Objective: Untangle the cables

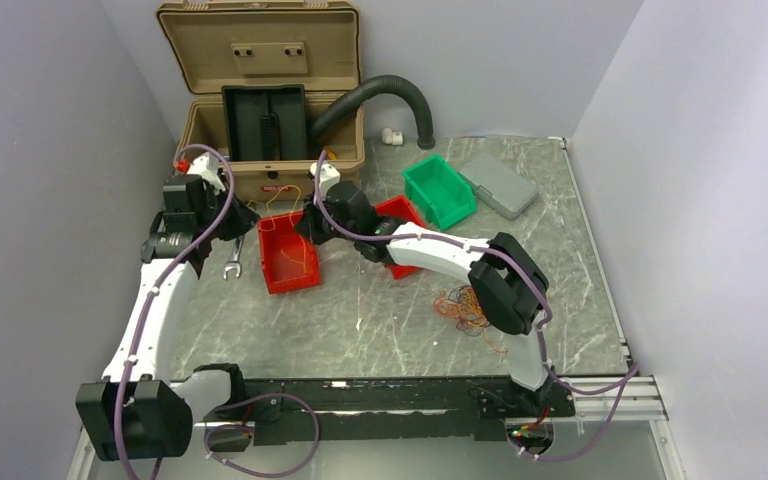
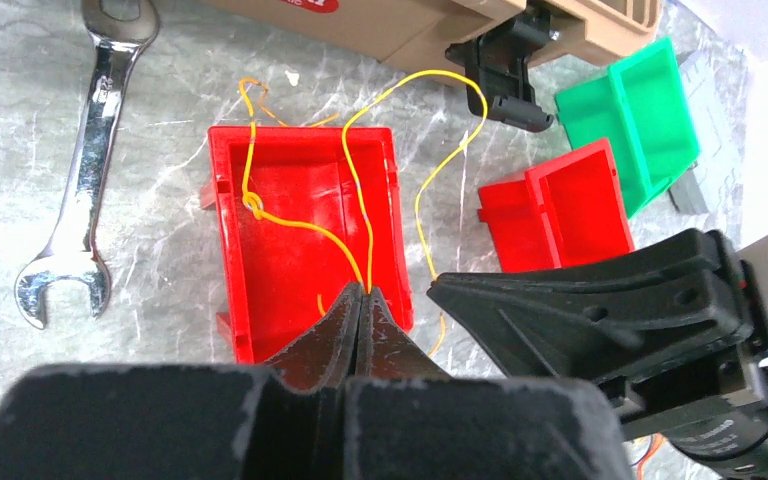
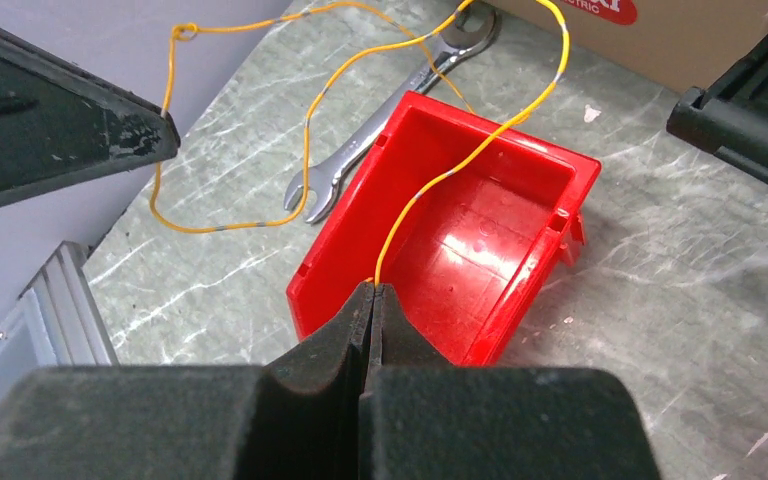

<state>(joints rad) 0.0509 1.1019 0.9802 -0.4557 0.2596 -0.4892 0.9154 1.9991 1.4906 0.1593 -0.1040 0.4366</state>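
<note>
A tangle of thin orange, yellow and red cables point(image 1: 465, 308) lies on the table beside my right arm's elbow. One yellow cable point(image 2: 253, 205) is stretched between both grippers above a red bin point(image 1: 287, 252); it carries a small knot and several loose loops. My left gripper point(image 2: 365, 290) is shut on one part of it. My right gripper point(image 3: 373, 285) is shut on another part of the same cable point(image 3: 500, 130). From above, the left gripper point(image 1: 245, 222) and the right gripper point(image 1: 307, 228) hang close together over the bin's far end.
A steel wrench point(image 1: 232, 258) lies left of the red bin. An open tan case point(image 1: 260, 110) with a black hose point(image 1: 400, 95) stands behind. A smaller red bin point(image 1: 400, 215), a green bin point(image 1: 440, 190) and a grey box point(image 1: 498, 183) sit to the right.
</note>
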